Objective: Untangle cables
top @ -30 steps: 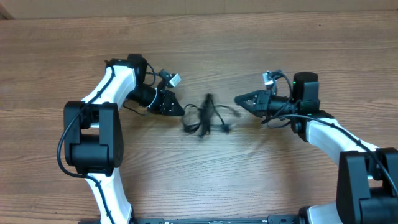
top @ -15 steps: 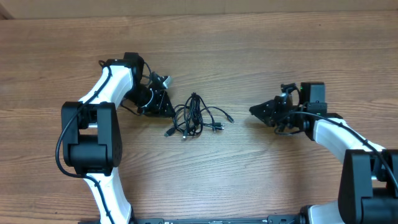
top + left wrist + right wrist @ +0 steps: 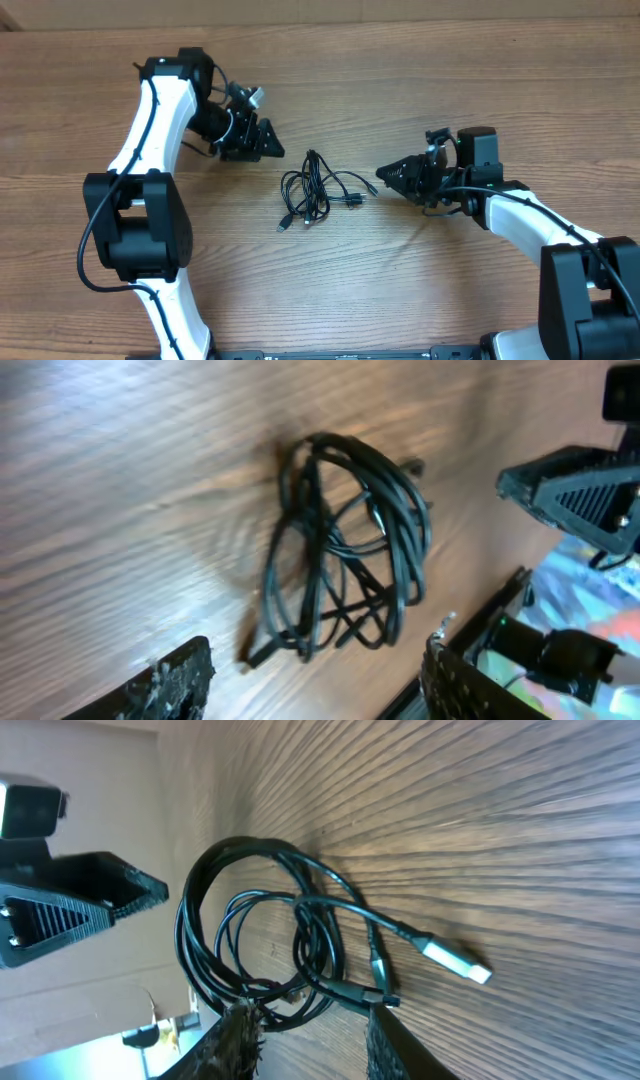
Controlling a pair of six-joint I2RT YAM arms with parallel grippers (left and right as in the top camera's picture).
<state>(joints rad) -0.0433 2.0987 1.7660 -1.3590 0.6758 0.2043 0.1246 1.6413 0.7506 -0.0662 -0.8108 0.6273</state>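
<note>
Your cables lay in one tangled heap mid-desk, w/ neither arm holding them. L pincer sat at approx 10 o'clock from the heap, apart from it, jaws spread wide, nothing btwn. R pincer sat at 3 o'clock, near a loose plug end, jaws partly apart, gripping nothing

No text, label, brand, number or sign is readable in any view.
</note>
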